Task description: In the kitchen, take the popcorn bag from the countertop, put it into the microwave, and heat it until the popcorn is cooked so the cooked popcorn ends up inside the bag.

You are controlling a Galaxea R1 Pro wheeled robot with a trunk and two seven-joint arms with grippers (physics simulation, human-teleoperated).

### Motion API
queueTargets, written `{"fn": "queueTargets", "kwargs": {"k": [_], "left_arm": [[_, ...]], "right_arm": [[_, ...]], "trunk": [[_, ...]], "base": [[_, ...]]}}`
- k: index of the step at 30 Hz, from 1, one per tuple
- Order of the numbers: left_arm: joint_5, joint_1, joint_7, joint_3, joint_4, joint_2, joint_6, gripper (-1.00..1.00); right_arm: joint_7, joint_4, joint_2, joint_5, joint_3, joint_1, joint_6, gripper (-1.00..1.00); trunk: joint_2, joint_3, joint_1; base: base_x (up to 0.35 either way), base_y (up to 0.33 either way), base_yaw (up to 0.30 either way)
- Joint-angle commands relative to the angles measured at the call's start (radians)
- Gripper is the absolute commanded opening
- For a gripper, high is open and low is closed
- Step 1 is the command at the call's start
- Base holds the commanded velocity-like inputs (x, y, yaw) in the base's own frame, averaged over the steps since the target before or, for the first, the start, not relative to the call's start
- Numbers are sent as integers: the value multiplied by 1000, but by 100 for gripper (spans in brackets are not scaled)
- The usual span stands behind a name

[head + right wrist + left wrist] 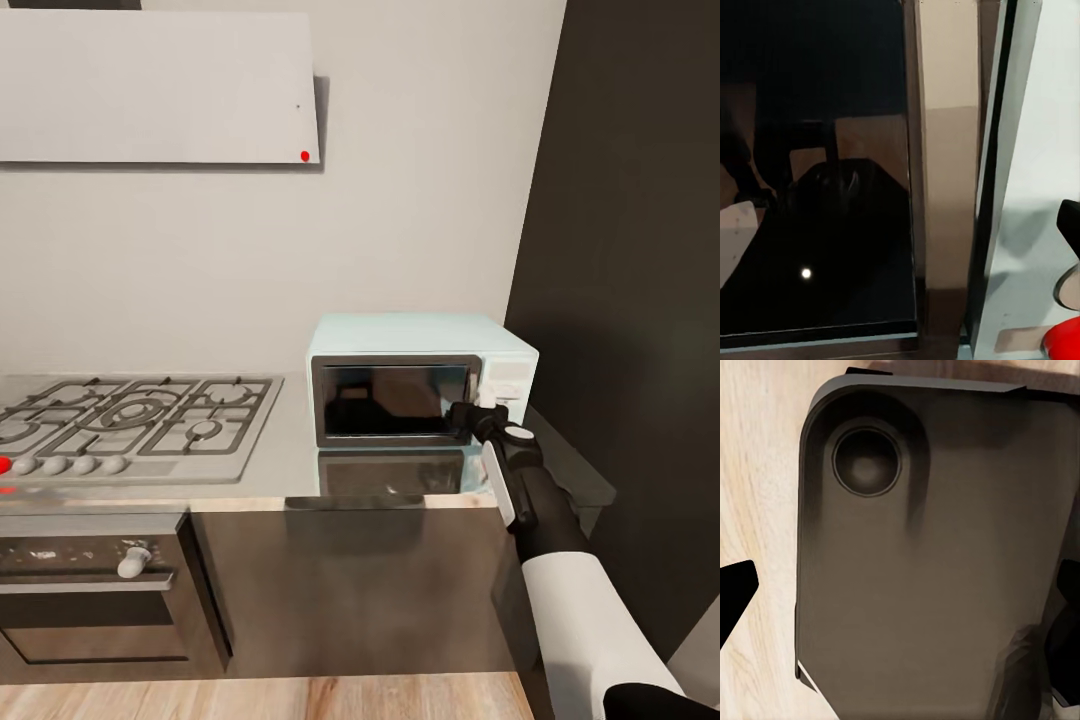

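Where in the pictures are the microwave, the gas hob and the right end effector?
microwave (pixel 400 340): head view, on its pale blue top.
gas hob (pixel 150 415): head view, on the grey grates.
right end effector (pixel 482 412): head view, at its tip near the microwave door's right edge.

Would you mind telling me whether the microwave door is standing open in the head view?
No, the microwave has its dark glass door flush in the grey frame, with the right gripper up at the door's right edge.
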Motion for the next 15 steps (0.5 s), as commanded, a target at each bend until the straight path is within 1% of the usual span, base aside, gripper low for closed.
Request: {"fn": "queueTargets", "kwargs": {"k": [1, 4, 11, 12, 13, 15], "left_arm": [[10, 0, 0, 0, 0, 0, -2, 100], [10, 0, 0, 0, 0, 0, -2, 100], [10, 0, 0, 0, 0, 0, -2, 100], [10, 0, 0, 0, 1, 0, -1, 100], [12, 0, 0, 2, -1, 0, -1, 100], [12, 0, 0, 3, -1, -1, -1, 100]], "right_arm": [[-78, 8, 1, 29, -4, -7, 6, 100], [-77, 8, 1, 36, -3, -7, 12, 100], [-76, 8, 1, 37, -4, -7, 15, 100], [-6, -3, 0, 19, -6, -7, 14, 100], [-11, -2, 5, -4, -6, -4, 16, 100], [-30, -2, 6, -23, -6, -4, 17, 100]], "trunk": [[0, -1, 0], [0, -1, 0], [0, -1, 0], [1, -1, 0], [1, -1, 0], [1, -1, 0]], "base": [[0, 0, 0], [0, 0, 0], [0, 0, 0], [0, 0, 0], [0, 0, 0], [0, 0, 0]]}}
